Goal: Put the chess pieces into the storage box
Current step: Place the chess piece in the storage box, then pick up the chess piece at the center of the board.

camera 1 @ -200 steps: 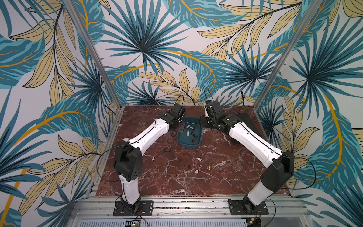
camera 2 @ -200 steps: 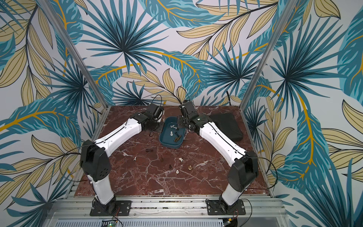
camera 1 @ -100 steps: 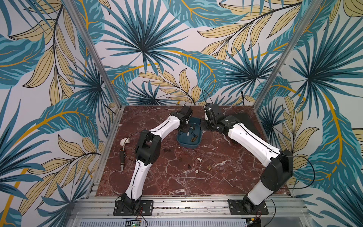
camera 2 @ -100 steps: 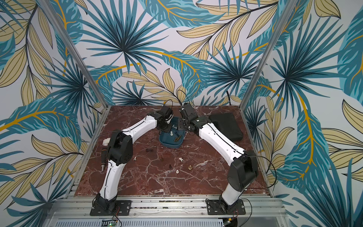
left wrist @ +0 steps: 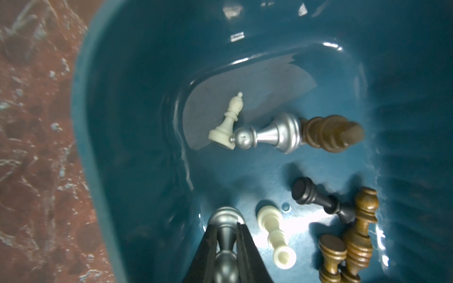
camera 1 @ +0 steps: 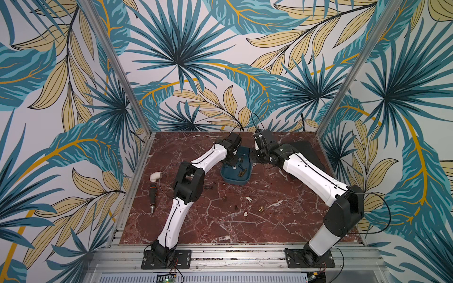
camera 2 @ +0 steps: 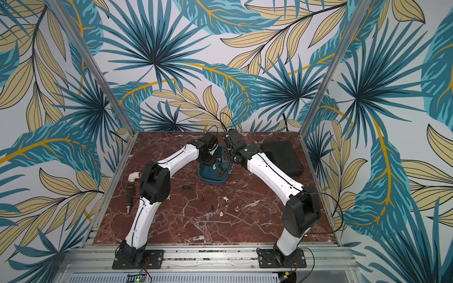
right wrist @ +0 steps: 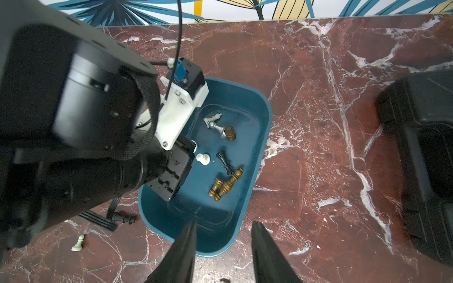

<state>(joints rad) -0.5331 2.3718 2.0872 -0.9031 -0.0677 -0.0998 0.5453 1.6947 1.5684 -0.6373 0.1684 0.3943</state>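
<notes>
**Desk:** How far along is the clear-up?

**Photographer:** About halfway, by my count. Seven chess pieces point(right wrist: 221, 190) lie tipped over in the teal storage box point(right wrist: 266, 137), which sits toward the back of the marble tabletop point(camera 1: 269, 232). They are a white bishop point(left wrist: 229, 122), a silver pawn point(left wrist: 269, 133), a dark brown piece point(left wrist: 328, 133), a black pawn point(left wrist: 316, 197), a white pawn point(left wrist: 275, 235) and two lighter brown ones point(left wrist: 360, 220). An eighth, a metallic pawn point(left wrist: 225, 215), is pinched in the left claw point(left wrist: 226, 227), which is narrow and low inside the box, likely about to let go. The right claw point(right wrist: 224, 250) is empty, its fingers apart, by the rim at one end of the box.

**Desk:** What remains?

**Photographer:** At least six strays are loose on the tabletop, among them a brass one point(camera 1: 261, 209) and a white one point(camera 1: 249, 199) in a top view.

**Desk:** Anything unclear?

**Photographer:** In both top views the two wrists cover the box's far end. The arms may hide more pieces, and the strays are too small to name.
</notes>
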